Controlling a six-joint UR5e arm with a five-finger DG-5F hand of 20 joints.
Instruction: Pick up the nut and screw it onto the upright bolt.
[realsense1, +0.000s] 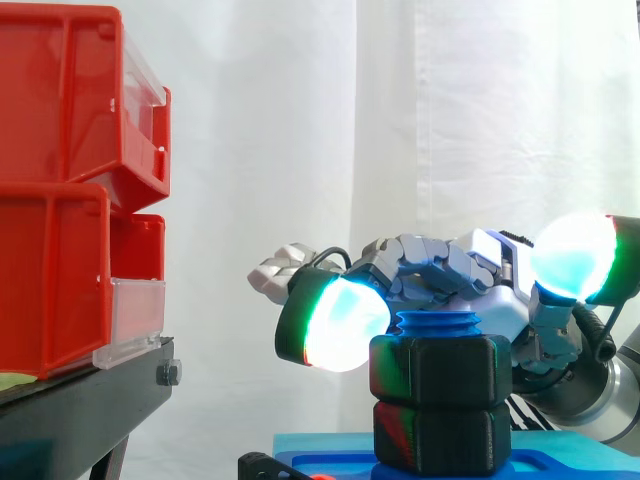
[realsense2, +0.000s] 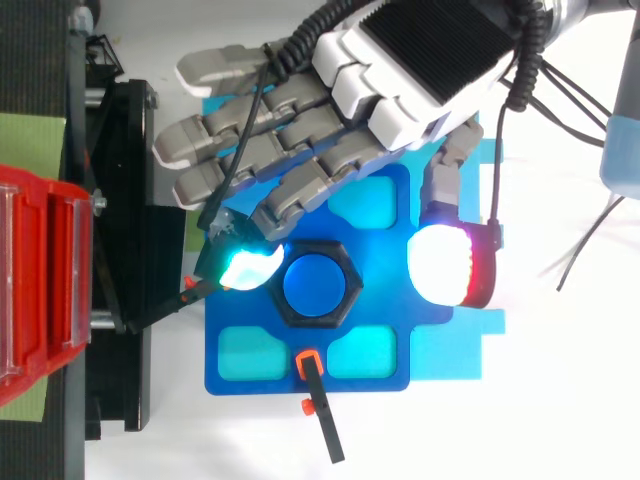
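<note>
Nut (realsense1: 437, 370), black, hexagonal: seated around upright blue bolt (realsense2: 315, 285), thread top standing proud above it in side view; stacked on a second black hex block (realsense1: 440, 437). Bolt mounted on blue plate (realsense2: 385, 300). Hand (realsense2: 420, 60): extended from the right above the plate, fingers bent and spread, gripped nothing; one glowing fingertip (realsense2: 250, 268) touched the nut's side nearest the red bins (realsense1: 60, 200), thumb pad (realsense2: 445, 262) stood apart on the opposite side. Orange-tipped black clamp (realsense2: 318, 400): lay across the plate's edge
</note>
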